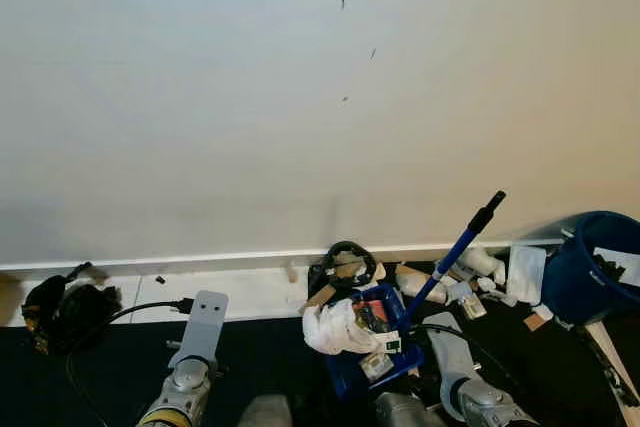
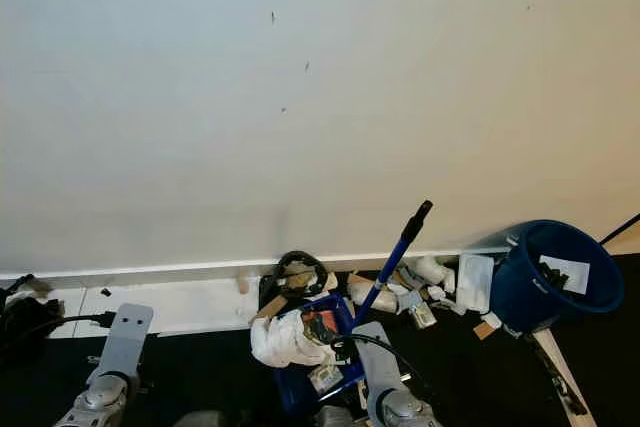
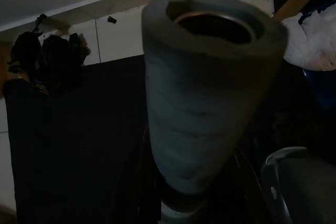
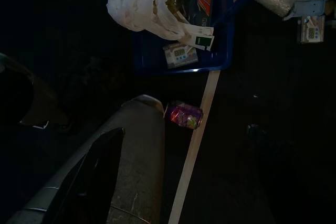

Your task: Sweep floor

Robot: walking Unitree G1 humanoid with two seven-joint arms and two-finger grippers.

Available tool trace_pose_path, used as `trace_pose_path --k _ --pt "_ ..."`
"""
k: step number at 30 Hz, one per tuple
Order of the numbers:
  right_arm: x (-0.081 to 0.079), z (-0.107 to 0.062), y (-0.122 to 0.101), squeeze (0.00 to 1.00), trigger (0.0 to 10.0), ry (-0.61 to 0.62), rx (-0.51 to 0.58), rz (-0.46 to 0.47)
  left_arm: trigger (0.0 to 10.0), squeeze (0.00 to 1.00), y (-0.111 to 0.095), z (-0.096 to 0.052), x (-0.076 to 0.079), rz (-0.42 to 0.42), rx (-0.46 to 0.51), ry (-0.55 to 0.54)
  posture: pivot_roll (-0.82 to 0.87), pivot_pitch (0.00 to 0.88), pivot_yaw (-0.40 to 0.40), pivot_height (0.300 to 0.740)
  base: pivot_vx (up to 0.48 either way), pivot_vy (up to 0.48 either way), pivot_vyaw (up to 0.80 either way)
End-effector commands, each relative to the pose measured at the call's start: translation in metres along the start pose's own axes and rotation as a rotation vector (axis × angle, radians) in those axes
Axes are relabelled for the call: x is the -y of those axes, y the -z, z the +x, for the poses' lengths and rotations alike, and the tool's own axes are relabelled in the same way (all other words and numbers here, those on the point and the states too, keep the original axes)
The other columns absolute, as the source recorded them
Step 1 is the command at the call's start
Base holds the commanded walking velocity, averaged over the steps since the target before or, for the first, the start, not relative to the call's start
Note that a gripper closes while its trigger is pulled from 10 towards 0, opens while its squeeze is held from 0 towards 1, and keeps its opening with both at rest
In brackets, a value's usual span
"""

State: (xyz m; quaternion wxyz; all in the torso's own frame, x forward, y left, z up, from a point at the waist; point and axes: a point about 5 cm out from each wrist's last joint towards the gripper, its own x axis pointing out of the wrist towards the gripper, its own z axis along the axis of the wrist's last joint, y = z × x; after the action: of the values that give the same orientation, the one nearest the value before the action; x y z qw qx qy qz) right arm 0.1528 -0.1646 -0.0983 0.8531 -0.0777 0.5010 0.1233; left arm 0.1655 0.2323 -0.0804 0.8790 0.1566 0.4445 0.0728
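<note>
One blue-handled broom point(image 1: 455, 255) leans by the wall, handle pointing up and rightward, above one blue dustpan point(image 1: 372, 359) holding litter. One blue bucket point(image 1: 592, 267) stands right. Finger state: cannot tell.

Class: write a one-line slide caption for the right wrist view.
Blue dustpan holding a white bag and litter on dark floor.
</note>
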Motion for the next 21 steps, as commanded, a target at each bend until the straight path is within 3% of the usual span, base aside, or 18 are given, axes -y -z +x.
trace_pose_path --k 1,21 --pt "0.0016 -0.0005 0.0025 0.0 10.0 0.006 -0.012 0.003 10.0 0.0 0.01 -0.0025 0.0068 -0.009 -0.041 0.014 0.15 0.0 -0.08 0.74 0.0 0.0 0.0" --pt "0.0054 0.0002 -0.0039 0.0 10.0 0.014 -0.009 -0.006 10.0 0.0 0.0054 -0.0018 0.0073 -0.02 -0.018 0.006 0.15 0.0 -0.094 0.74 0.0 0.0 0.0"
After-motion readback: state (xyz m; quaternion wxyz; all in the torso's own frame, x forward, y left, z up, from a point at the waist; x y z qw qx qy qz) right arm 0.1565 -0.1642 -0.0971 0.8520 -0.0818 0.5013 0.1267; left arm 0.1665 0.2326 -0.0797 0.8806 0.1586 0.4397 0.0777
